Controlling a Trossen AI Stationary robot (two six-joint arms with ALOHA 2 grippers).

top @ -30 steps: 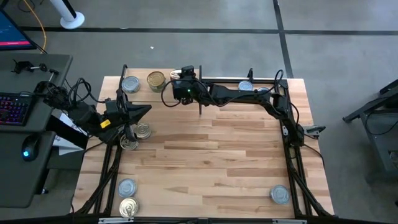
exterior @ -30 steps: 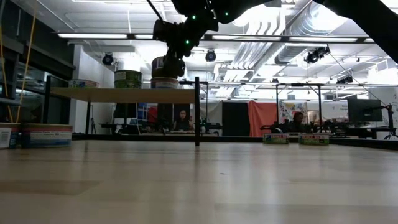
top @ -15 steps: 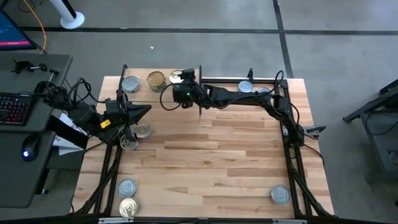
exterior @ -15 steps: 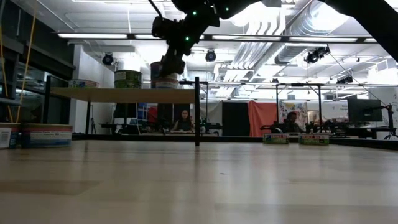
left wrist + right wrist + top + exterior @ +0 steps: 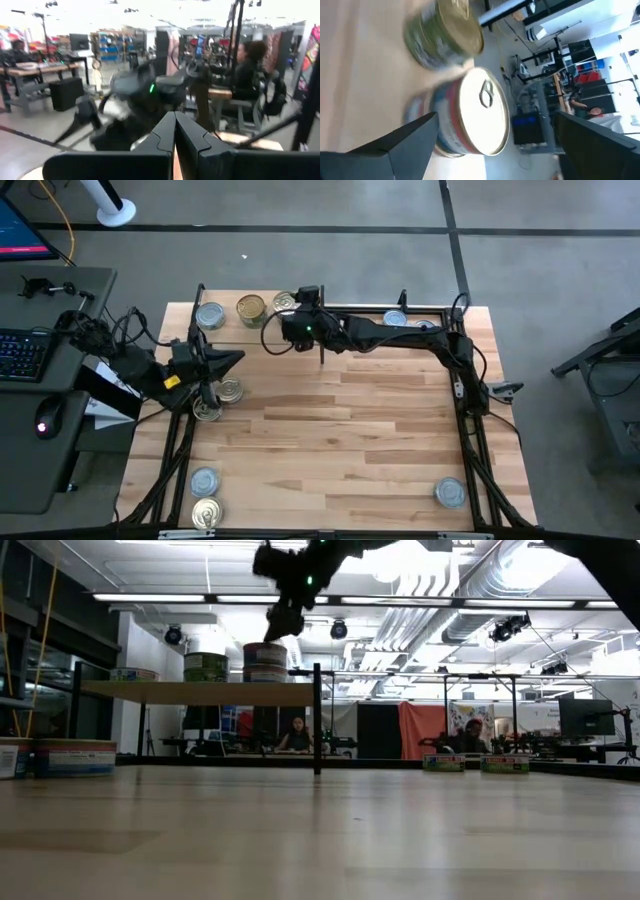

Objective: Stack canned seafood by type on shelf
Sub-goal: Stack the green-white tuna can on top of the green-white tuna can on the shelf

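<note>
The shelf (image 5: 200, 692), a light-wood board on black uprights, stands at the table's far left. Four tins rest on it by their bases: a silver-topped one (image 5: 209, 316), a gold-topped one (image 5: 250, 308) and, rightmost, another tin with a silver-topped one (image 5: 284, 302) stacked on it. My right gripper (image 5: 281, 618) hangs open just above and to the right of that last tin (image 5: 480, 112), with a finger (image 5: 400, 145) at each side and clear of it. My left gripper (image 5: 238, 357) waits shut and level over the table's left side, holding nothing.
Two tins (image 5: 230, 390) (image 5: 207, 410) sit on the table under my left arm. Two more (image 5: 204, 480) (image 5: 206, 513) sit at the near left, one (image 5: 449, 493) at the near right, and two (image 5: 395, 318) (image 5: 425, 325) at the far right. People sit in the room beyond.
My right gripper was down around the top tin of the rightmost stack on the shelf. It has let go and risen clear of it, drawing a little toward the table's right. The tin stays standing on another tin on the shelf.
</note>
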